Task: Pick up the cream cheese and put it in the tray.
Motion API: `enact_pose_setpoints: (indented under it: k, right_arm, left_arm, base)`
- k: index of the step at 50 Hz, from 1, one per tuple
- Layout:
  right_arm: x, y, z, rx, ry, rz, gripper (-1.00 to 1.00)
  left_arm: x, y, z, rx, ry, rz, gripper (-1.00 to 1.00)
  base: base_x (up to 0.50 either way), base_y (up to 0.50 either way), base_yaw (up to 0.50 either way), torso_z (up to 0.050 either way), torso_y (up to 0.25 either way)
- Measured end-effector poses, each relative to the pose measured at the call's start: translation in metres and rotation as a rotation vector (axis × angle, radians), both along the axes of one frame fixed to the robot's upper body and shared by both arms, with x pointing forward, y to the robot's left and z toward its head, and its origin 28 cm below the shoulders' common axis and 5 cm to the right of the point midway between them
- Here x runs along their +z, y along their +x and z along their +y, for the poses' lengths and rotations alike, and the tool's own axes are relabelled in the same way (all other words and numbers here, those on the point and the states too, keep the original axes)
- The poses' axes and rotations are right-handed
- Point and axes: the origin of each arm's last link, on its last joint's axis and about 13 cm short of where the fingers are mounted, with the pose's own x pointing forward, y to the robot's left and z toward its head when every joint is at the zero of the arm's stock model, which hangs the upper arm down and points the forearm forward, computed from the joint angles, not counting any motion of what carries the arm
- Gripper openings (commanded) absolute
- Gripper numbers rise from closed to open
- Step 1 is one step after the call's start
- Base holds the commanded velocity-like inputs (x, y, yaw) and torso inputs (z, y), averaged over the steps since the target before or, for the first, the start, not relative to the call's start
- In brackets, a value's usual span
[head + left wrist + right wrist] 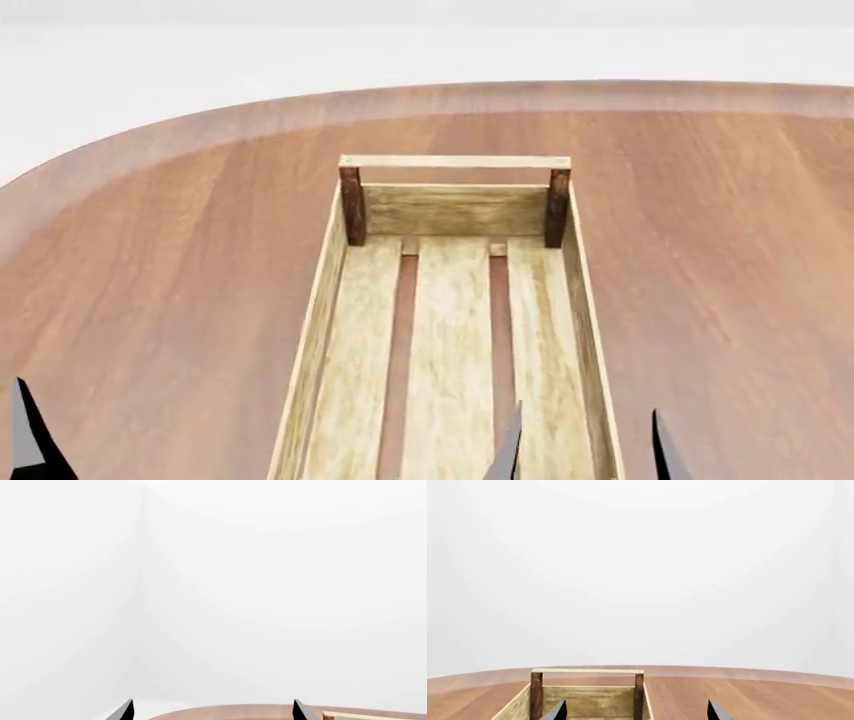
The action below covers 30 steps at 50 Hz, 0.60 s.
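Nowhere in view: the cream cheese is missing from all three cameras.
Only the tray (pixel 454 330) lies lengthwise on the wooden table (pixel 160 300), bare inside, far handle bar up. Right gripper (pixel 585 445) hovers over its near right part and left gripper (pixel 212 711) near-left, both spread with nothing held, seemingly just waiting.

Long light-wood slatted tray (pixel 454 330) with dark corner posts, lengthwise on the table; cream cheese unseen.

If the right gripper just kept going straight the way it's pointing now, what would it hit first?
Probably the tray's far end with its handle bar, though the right gripper may pass just right of it; depth is unclear.
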Motion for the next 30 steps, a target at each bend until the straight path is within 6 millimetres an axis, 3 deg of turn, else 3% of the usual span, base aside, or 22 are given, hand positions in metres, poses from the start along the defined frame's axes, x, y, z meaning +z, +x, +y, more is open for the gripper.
enact_pose_setpoints:
  k: [10,30]
  right_arm:
    - [-0.0017,0.0008,0.0004,0.001,-0.001,0.005,1.0]
    - [-0.0029,0.0015,-0.0005,0.009,0.016,0.013,1.0]
  left_arm:
    - [-0.0007,0.0,0.0,-0.001,0.001,0.001,1.0]
    - [-0.0021,0.0003,-0.0006,-0.004,0.003,0.008,1.0]
  base:
    - [0.14,0.19,0.0,0.0,0.0]
    - [0.08,0.0,0.0,0.0,0.0]
